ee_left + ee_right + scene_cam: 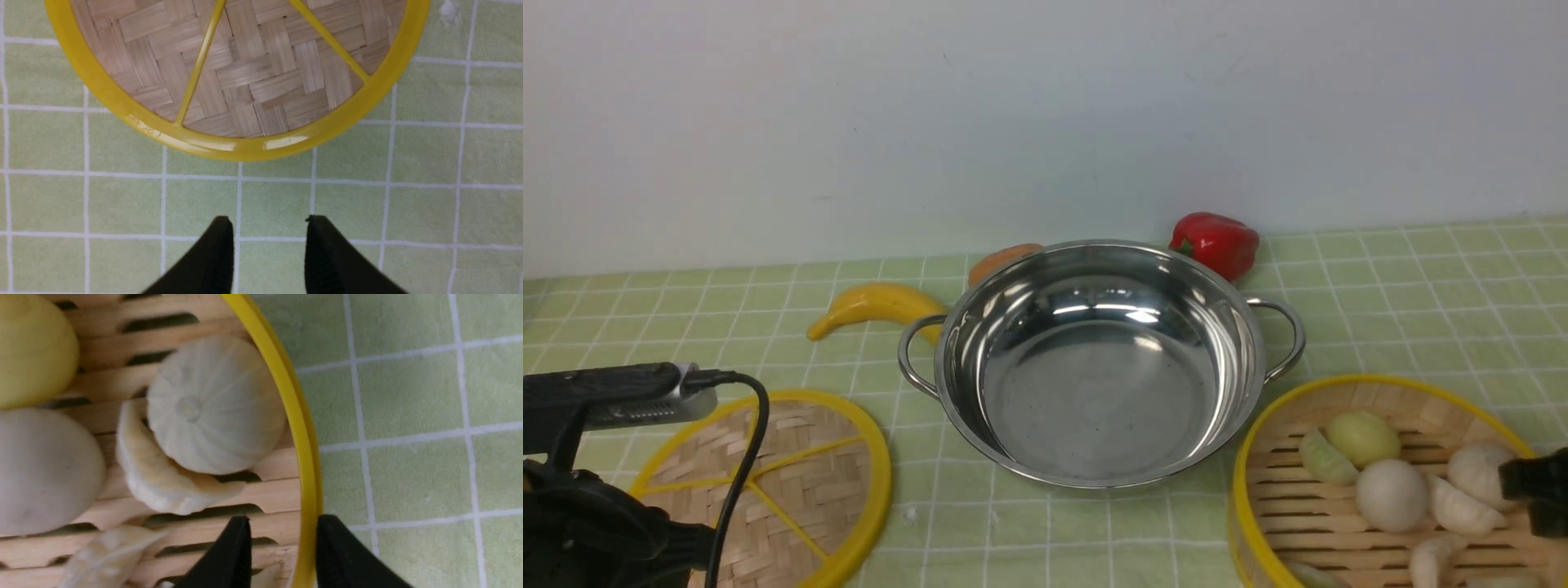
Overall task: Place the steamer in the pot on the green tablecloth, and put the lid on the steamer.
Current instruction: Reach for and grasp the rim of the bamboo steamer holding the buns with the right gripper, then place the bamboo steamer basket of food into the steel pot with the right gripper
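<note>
1. Steamer (1245,457): on the tablecloth (1421,278), at 4 o'clock from the pot (1094,392) and apart from it. Carries loose buns (1390,493). Probably light and stiff. Keep it level, or the load may roll. Best hold is a pinch across the rim and wall.
2. Right jaws: partly open and astride the steamer's rim at its 3 o'clock, one inside and one outside, not clamped.
3. Lid (809,482): flat on the cloth at 8 o'clock from the pot. Thin and light, with a glossy rim that is likely slippery. Take it by the rim edge.
4. Left jaws: partly open and empty, over the cloth near the lid's rim.
</note>
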